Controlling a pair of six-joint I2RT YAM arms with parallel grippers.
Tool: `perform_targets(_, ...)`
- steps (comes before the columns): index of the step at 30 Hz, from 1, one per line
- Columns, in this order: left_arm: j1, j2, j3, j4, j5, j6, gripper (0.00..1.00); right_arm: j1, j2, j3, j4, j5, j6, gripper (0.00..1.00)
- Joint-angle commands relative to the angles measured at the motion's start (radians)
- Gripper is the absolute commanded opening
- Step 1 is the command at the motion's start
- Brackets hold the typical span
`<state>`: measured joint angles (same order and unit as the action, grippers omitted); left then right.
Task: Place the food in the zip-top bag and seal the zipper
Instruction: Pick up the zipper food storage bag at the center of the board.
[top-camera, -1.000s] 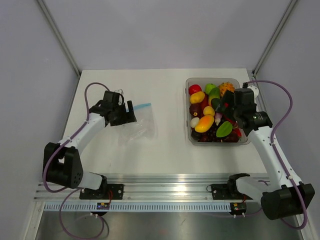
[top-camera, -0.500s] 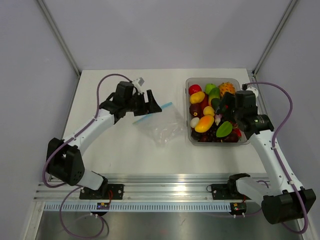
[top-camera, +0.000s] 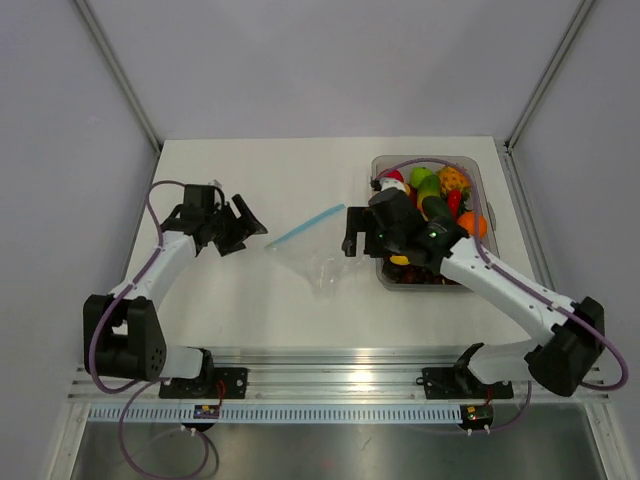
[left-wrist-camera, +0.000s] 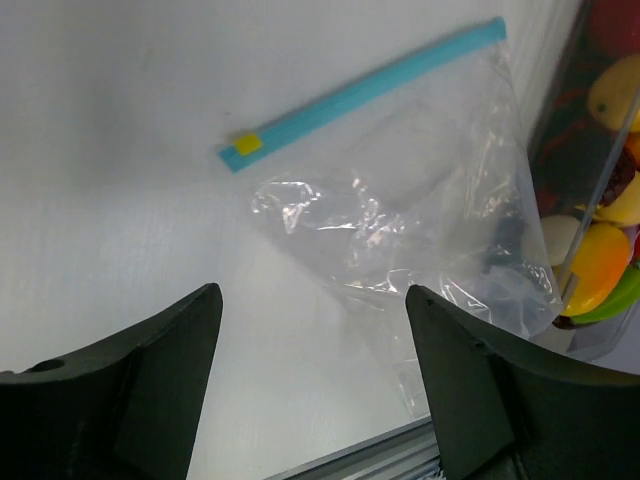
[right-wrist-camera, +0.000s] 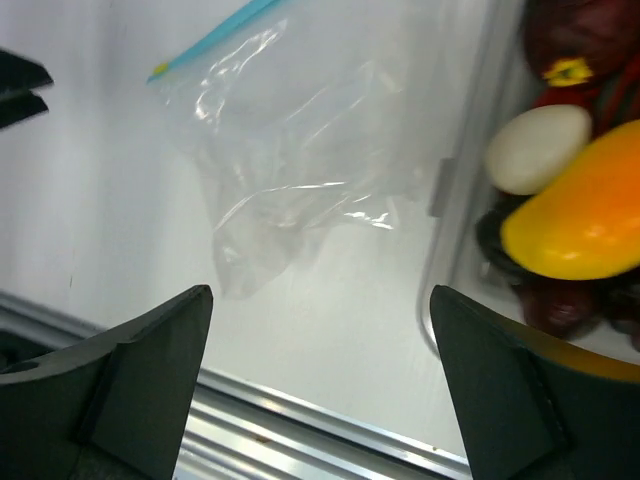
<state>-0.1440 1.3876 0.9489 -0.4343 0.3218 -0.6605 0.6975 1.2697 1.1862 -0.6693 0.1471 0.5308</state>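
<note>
"While the zip-top bag (top-camera: 318, 258) lies crumpled on the table (top-camera: 300, 170), where is it with respect to the grippers?"

"Between them. It lies ahead of the left gripper (left-wrist-camera: 312, 300), beyond the fingertips and apart from them. The zipper (left-wrist-camera: 365, 95) has its slider end nearest that gripper and runs slantwise across its line of reach. The right gripper (right-wrist-camera: 320, 300) hangs above the bag's other side, with the clear plastic showing between and beyond its fingers."

"Does either one hold it?"

"No. The left gripper's jaws stand wide apart, with nothing between them. The right gripper's jaws are spread just as wide and clasp nothing."

"And the food?"

"The food (top-camera: 440, 185) sits piled in the clear tub (right-wrist-camera: 455, 200), just to one side of the right gripper's fingers. A yellow-orange fruit (right-wrist-camera: 580, 225) and a white egg-shaped piece (right-wrist-camera: 535, 148) lie nearest that wall. The bag's corner reaches up to the wall, but whether they touch cannot be told. In the top view the right arm (top-camera: 500, 285) crosses the tub's near corner."
</note>
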Motion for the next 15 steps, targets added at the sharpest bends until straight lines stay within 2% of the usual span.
perform_targets(1,0.064,-0.100,-0.007,-0.030,-0.036,-0.010,0.79,0.089,0.101,0.059,0.037,0.032,0.098,0.97)
perform_targets(5,0.078,-0.143,-0.016,-0.049,-0.059,0.005,0.79,0.123,0.224,0.085,0.100,0.013,0.199,0.93)
perform_targets(15,0.081,-0.150,-0.015,-0.080,-0.061,0.047,0.81,0.131,0.414,0.162,0.169,-0.012,0.284,0.92)
